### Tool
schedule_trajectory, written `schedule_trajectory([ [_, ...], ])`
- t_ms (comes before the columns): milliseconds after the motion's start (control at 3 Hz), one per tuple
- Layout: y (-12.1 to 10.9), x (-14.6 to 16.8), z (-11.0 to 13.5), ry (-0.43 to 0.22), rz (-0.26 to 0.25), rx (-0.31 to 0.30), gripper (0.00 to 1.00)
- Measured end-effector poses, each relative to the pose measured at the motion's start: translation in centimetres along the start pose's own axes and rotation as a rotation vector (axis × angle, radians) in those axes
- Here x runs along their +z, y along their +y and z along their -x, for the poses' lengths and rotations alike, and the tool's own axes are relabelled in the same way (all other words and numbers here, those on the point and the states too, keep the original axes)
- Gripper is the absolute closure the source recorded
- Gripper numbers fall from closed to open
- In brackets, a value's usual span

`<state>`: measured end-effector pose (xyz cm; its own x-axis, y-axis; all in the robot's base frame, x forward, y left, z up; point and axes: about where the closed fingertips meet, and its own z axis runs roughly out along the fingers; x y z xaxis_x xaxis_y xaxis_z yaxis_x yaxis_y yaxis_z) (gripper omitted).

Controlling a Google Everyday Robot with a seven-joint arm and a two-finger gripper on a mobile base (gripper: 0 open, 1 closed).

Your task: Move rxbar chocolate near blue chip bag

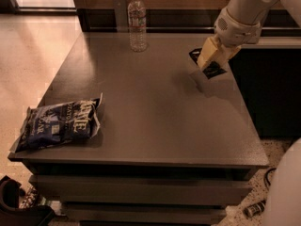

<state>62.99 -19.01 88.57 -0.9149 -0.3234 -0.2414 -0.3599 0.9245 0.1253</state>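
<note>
The rxbar chocolate [214,70] is a small black wrapper with white lettering at the far right of the dark table [155,112]. My gripper [208,64] reaches down from the upper right and is shut on it, with tan fingers [209,53] covering its middle. The bar hangs a little above the tabletop, with a shadow beneath it. The blue chip bag [59,125] lies flat on the table's front left corner, far from the gripper. It is crinkled, with white lettering.
A clear plastic water bottle [137,22] stands upright at the back of the table, left of the gripper. The table's right edge runs close under the gripper, with a dark cabinet [268,88] beyond it. Shoes [14,206] lie on the floor at lower left.
</note>
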Motion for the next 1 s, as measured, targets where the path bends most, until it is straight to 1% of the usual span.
schedule_trajectory([
  [333,2.3,-1.4,-5.7,-0.042,0.038,-0.118,1.00],
  [667,5.5,-2.2,-10.5,-0.075,0.088,-0.228,1.00],
  [1000,9.1,-2.2,-12.6,-0.093,0.146,-0.341,1.00],
])
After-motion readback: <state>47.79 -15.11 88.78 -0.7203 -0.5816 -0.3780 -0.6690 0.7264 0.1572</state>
